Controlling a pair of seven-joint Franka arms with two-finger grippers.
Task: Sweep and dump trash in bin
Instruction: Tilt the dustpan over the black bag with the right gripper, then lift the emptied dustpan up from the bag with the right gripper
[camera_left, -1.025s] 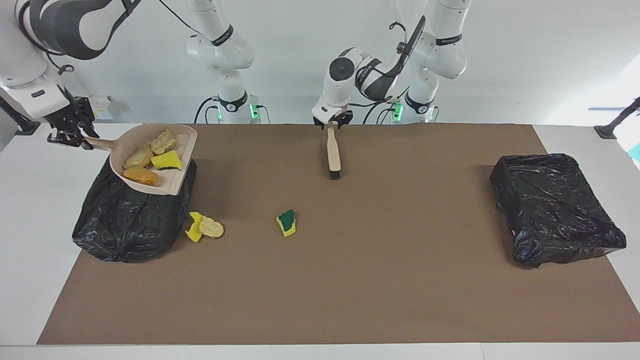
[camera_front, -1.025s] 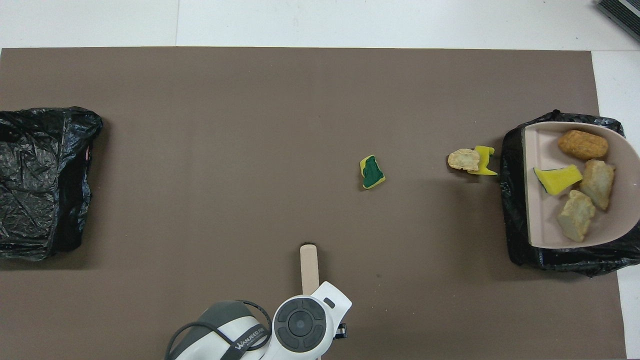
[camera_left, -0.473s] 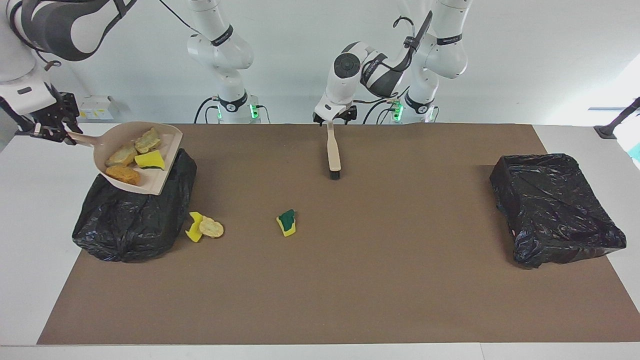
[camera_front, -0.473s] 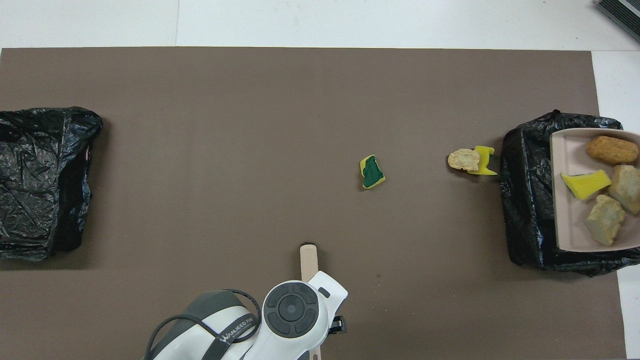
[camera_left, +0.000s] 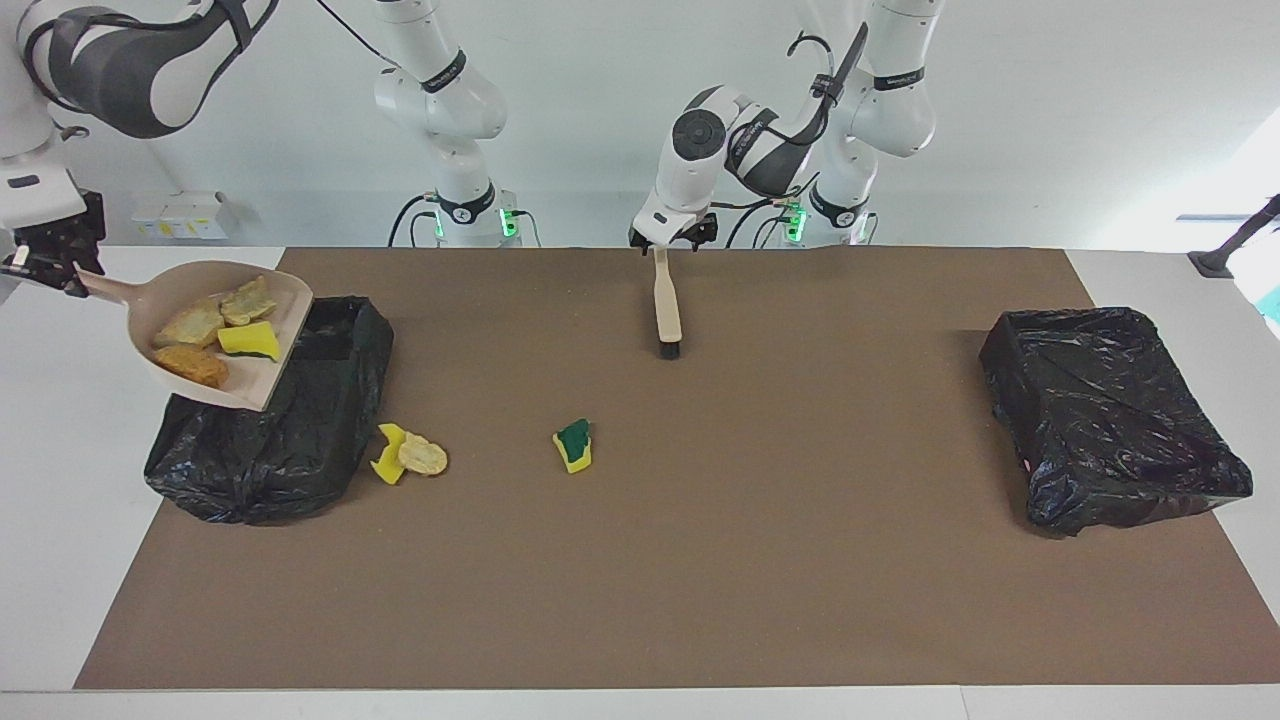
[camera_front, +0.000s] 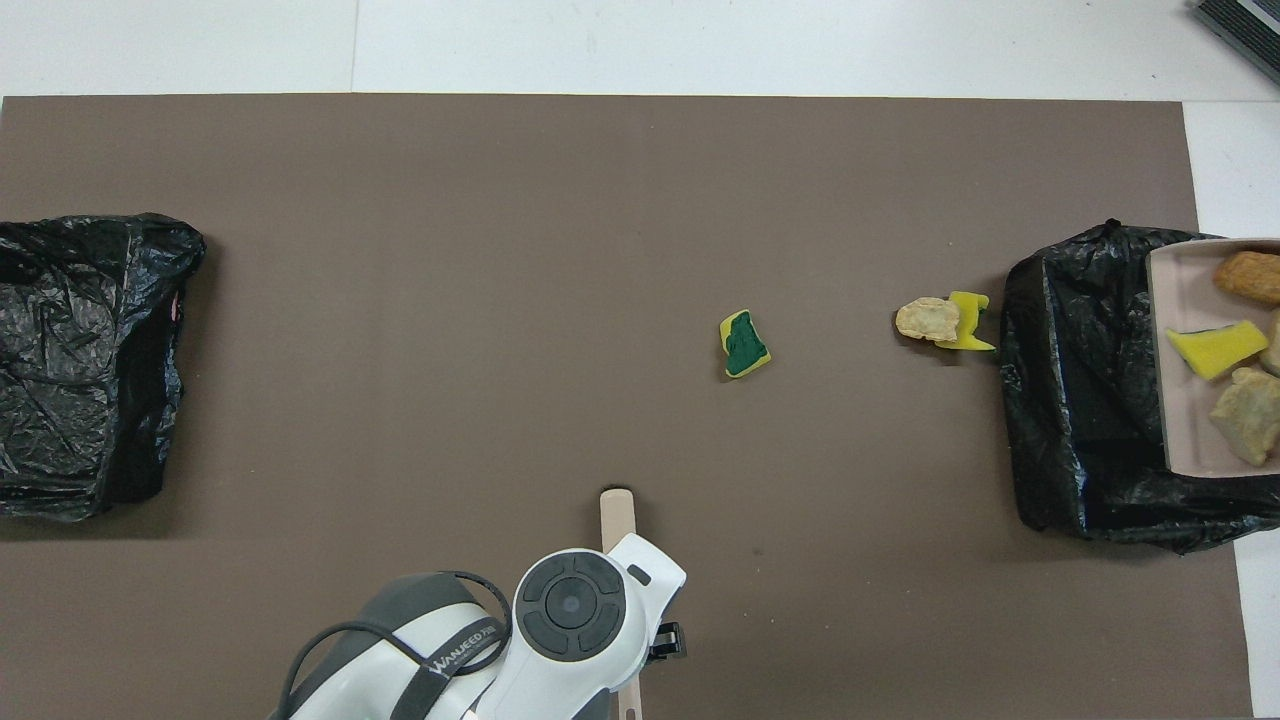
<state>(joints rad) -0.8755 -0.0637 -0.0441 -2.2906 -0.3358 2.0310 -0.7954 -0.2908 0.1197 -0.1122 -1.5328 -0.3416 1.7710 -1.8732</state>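
**Pan loaded over the bin, three pieces loose on the mat**

Closest to me, my left hand (camera_left: 672, 240) hangs spread over the handle end of the brush (camera_left: 667, 305). The brush lies flat on the mat (camera_left: 700, 560), bristle end pointing away from me. In the overhead view this arm covers most of the handle.

Toward my right arm's end of the surface, my right hand (camera_left: 68, 280) is pinching the handle of the dustpan (camera_left: 258, 385). The pan is up in the air, tilted, over the outer part of the bin (camera_left: 290, 450), which is lined with a black bag. Part of the bin's mouth shows open beside the pan's flat edge.

Four pieces of trash sit in the pan: two tan chunks (camera_left: 190, 322), a yellow sponge bit (camera_left: 250, 340) and an orange chunk (camera_left: 190, 365).

Farther out, three pieces lie on the mat. A yellow scrap (camera_left: 388, 452) and a pale chunk (camera_left: 423, 457) touch each other just beside the bin. The green-and-yellow sponge (camera_left: 574, 445) lies apart from them, nearer the middle and out past the brush.

A second bin (camera_left: 1110, 420), also black-bagged, stands at my left arm's end, well apart from everything else.
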